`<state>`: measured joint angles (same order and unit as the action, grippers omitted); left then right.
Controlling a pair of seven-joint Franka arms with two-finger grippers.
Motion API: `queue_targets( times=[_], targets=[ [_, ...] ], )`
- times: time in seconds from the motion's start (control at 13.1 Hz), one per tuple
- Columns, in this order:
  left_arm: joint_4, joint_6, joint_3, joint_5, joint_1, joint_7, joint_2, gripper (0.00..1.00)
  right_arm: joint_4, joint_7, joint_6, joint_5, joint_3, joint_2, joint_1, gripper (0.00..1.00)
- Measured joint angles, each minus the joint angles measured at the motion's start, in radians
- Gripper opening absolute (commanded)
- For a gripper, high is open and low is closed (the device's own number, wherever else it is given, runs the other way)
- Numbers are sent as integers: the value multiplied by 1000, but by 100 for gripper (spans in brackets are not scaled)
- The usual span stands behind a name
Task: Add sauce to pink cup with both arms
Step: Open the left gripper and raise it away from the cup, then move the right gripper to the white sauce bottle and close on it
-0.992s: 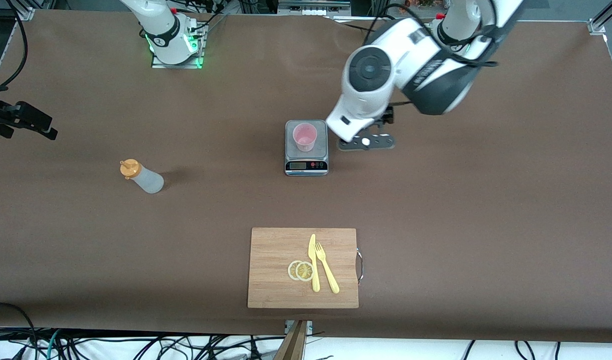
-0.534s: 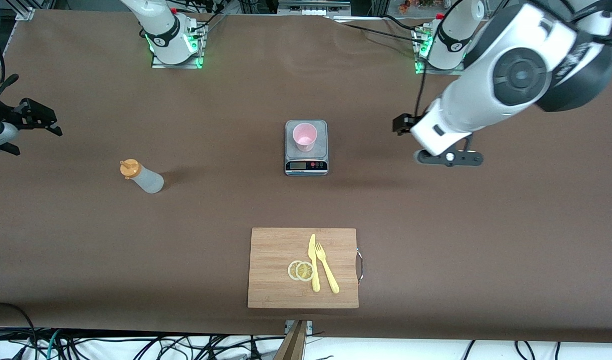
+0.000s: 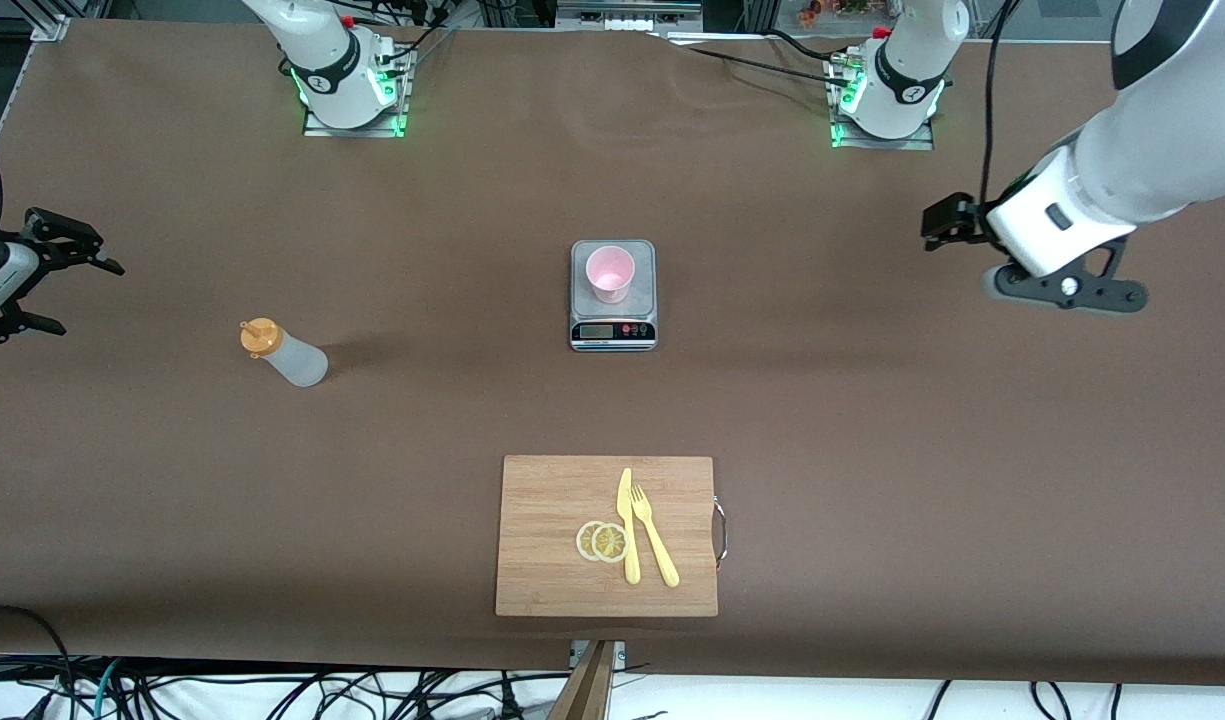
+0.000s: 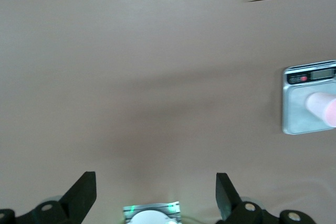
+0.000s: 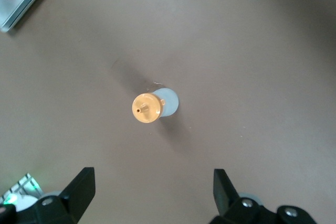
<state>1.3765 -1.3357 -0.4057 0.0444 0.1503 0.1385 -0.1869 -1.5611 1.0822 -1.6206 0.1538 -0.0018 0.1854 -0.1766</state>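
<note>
Altogether, one translucent whitish sauce bottle [image 3: 283, 353], one pale pink plastic cup [image 3: 610, 274] on one grey scale [image 3: 613, 296] and one wooden cutting board with two lemon slices, a yellow knife and a yellow fork occupy the brown surface [image 3: 872, 450]; the left gripper [image 3: 1062, 285] and right gripper [image 3: 32, 280] hang wide open, empty, at the surface's ends.

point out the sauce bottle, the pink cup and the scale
sauce bottle [image 3: 272, 345], front view, on its orange cap
pink cup [image 3: 610, 272], front view, on its open mouth
scale [image 3: 613, 331], front view, on its display panel

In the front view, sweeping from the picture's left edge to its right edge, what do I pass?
right gripper → sauce bottle → pink cup on the grey scale → left gripper
</note>
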Motion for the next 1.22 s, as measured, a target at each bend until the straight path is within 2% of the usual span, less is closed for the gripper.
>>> queue_targets(
  times=[0.15,0.31,0.46,0.92,1.22],
  targets=[
    [71,-45,172,-9,-97,-36,75,100,-25,126,3,55,0,19,-28,100],
    [172,-134,278,-18,-118,-129,146,100,-53,280,3,129,-2,51,-78,100],
    [226,-167,356,-38,-136,-205,180,100,-66,440,3,198,-2,97,-123,100],
    [241,-171,372,-40,-154,-215,186,100,-71,913,45,428,-3,272,-220,100],
    [241,-166,372,-40,-154,-215,186,100,-72,1123,85,531,-12,363,-254,100]
  ],
)
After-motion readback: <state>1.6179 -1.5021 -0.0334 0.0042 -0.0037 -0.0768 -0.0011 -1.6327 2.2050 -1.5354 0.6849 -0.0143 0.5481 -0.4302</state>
